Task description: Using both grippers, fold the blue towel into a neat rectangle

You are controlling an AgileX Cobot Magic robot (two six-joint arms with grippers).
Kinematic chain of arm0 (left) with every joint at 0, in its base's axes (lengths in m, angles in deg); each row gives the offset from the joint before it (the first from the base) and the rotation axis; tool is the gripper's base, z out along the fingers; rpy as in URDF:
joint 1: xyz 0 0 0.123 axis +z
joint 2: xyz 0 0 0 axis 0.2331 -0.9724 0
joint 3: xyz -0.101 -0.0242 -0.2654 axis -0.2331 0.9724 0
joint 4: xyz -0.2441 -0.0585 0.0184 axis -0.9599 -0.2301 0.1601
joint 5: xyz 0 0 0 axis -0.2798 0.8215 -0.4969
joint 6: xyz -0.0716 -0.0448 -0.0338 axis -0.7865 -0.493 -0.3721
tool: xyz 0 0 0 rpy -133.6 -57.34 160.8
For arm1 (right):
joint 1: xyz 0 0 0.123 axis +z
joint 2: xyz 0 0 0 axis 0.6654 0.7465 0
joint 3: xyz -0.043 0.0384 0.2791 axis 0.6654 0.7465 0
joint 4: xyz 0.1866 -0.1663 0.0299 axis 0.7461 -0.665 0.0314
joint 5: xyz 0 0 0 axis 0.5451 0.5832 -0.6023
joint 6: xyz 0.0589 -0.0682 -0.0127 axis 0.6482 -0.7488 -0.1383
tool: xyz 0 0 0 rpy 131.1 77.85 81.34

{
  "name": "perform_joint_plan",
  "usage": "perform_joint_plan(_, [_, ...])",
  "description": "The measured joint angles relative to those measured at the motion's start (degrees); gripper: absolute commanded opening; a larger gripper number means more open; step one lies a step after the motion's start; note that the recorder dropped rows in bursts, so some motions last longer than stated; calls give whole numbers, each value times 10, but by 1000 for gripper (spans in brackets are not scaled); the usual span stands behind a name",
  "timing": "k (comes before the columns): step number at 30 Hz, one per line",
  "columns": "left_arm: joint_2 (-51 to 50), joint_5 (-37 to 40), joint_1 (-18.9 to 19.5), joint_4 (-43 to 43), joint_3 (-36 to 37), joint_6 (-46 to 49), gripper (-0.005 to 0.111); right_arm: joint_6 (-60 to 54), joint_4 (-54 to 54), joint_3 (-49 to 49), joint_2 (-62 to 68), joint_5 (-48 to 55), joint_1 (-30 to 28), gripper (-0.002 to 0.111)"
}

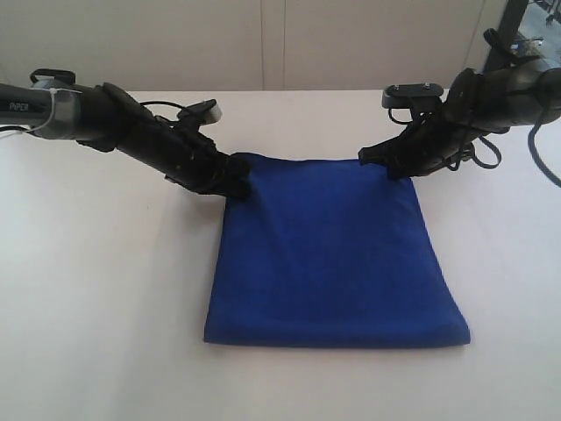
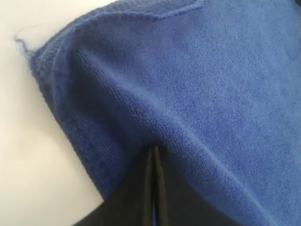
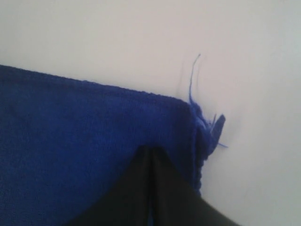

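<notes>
One blue towel (image 1: 337, 254), two grippers, one white worktop (image 1: 105, 307). No other objects on it.

Towel: centre of the exterior frame, lying flat on the worktop as a rough rectangle, slightly wider at the bottom. Its bottom edge looks thick and rounded, like a fold. The top edge runs between the two grippers.

Left gripper (image 1: 235, 182): comes in from the upper left, tips at the towel's top-left corner. In the left wrist view, its jaws (image 2: 155, 162) are closed and a ridge of towel (image 2: 211, 84) rises into the tips, so it looks pinched there. One loose thread (image 2: 21, 42) sticks out at that corner.

Right gripper (image 1: 372, 158): comes in from the upper right, tips at the towel's top-right corner. In the right wrist view, its jaws (image 3: 149, 162) are closed with the tips against the towel (image 3: 70, 141) just beside the corner. The cloth looks flat there, and I cannot tell if any is pinched. A couple of thin frayed strands (image 3: 193, 80) stand off that corner.

Both arms are angled down toward the towel, with black cables looping off each. A pale wall (image 1: 263, 44) crosses the top of the frame.
</notes>
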Motion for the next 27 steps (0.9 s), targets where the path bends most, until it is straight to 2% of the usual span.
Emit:
perform_joint_plan(7, [4,0,-2,62,-5,-62,0,0,0,0,0,0,0,0])
perform_joint_plan(27, [4,0,-3,69,-7,-68,0,21,-7,-6,-3,18,-23,0])
